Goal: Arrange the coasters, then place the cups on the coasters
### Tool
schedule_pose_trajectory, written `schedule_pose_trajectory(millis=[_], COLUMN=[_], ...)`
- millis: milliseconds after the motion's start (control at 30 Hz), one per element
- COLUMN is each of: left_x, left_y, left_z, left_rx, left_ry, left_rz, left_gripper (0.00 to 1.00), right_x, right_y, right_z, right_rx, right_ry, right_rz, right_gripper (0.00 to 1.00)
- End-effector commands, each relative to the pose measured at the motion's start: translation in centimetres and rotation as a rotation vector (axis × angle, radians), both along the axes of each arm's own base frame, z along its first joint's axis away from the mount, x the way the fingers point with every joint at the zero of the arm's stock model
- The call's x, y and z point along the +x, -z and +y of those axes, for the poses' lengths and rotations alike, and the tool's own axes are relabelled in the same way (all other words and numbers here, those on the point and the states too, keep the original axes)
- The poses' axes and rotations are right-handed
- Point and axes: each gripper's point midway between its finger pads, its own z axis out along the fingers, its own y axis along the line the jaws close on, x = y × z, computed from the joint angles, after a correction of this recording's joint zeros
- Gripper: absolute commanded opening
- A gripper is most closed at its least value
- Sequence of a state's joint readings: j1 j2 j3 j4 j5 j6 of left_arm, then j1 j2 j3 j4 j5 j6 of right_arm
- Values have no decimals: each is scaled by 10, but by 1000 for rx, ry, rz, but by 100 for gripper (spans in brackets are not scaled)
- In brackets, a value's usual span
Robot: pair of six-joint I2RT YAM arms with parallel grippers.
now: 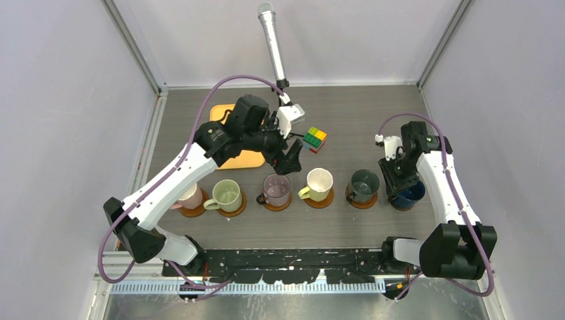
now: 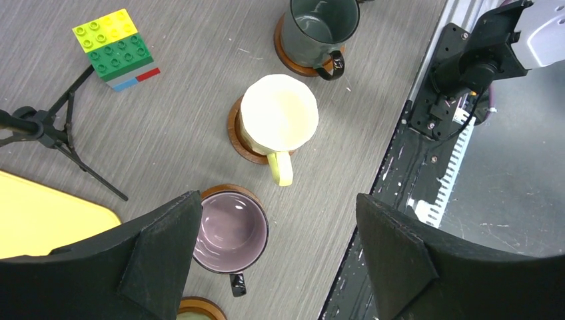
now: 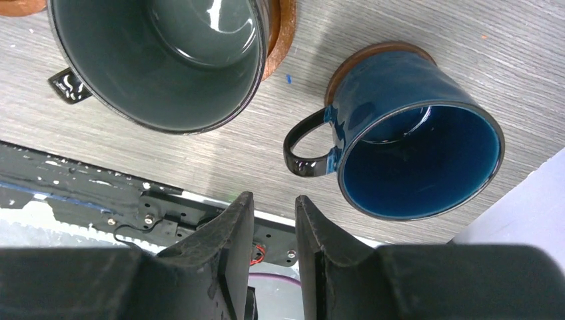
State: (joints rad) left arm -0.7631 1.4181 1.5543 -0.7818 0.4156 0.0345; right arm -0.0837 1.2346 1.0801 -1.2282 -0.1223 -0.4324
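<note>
Robot lab cell: blank white walls (image 1: 66, 100), aluminium frame (image 1: 136, 47), mic (image 1: 272, 40) on tripod (image 2: 50, 130), grey table (image 1: 360, 110), mounting rail (image 1: 286, 257) at near edge.

Bright, even overhead light; soft, short shadows on the grey surface (image 1: 333, 227). White glare spots shine inside the glossy dark grey-green mug (image 3: 160, 60).

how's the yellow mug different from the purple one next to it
The yellow mug is pale cream inside, with a handle matching its body. The purple mug has a black handle and a dark rim. Both stand upright on brown coasters, with their handles pointing the same way.
</note>
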Motion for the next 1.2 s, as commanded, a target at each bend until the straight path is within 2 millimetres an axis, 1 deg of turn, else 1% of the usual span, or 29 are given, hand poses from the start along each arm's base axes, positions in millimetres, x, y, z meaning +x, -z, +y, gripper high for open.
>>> schedule_pose_trajectory(millis=[0, 233, 300, 500, 700, 833, 967, 1100, 1167], left_x=[-6, -6, -5, -4, -3, -2, -1, -1, -1], left_y=[-15, -14, -13, -14, -12, -10, -6, -7, -7], left_z=[4, 5, 5, 5, 5, 5, 4, 3, 3], left_rx=[-50, -49, -50, -52, -47, -44, -40, -41, -42], left_ry=[4, 0, -2, -4, -9, -10, -11, -8, -8], left_rz=[-5, 2, 6, 8, 13, 18, 24, 24, 24], left_gripper=[87, 87, 87, 87, 87, 87, 87, 87, 87], right_x=[13, 17, 16, 15, 15, 15, 17, 20, 22], right_y=[2, 14, 18, 32, 38, 36, 27, 13, 9], right_z=[-6, -3, -9, -18, -24, -28, -27, -18, -8], right_rx=[-69, -102, -144, -192, -229, -251, -246, -194, -169], right_ry=[36, 22, 26, 31, 33, 30, 30, 33, 4], right_rz=[-58, -48, -41, -18, -8, -9, -26, -63, -73], right_gripper=[34, 31, 30, 29, 28, 27, 29, 33, 34])
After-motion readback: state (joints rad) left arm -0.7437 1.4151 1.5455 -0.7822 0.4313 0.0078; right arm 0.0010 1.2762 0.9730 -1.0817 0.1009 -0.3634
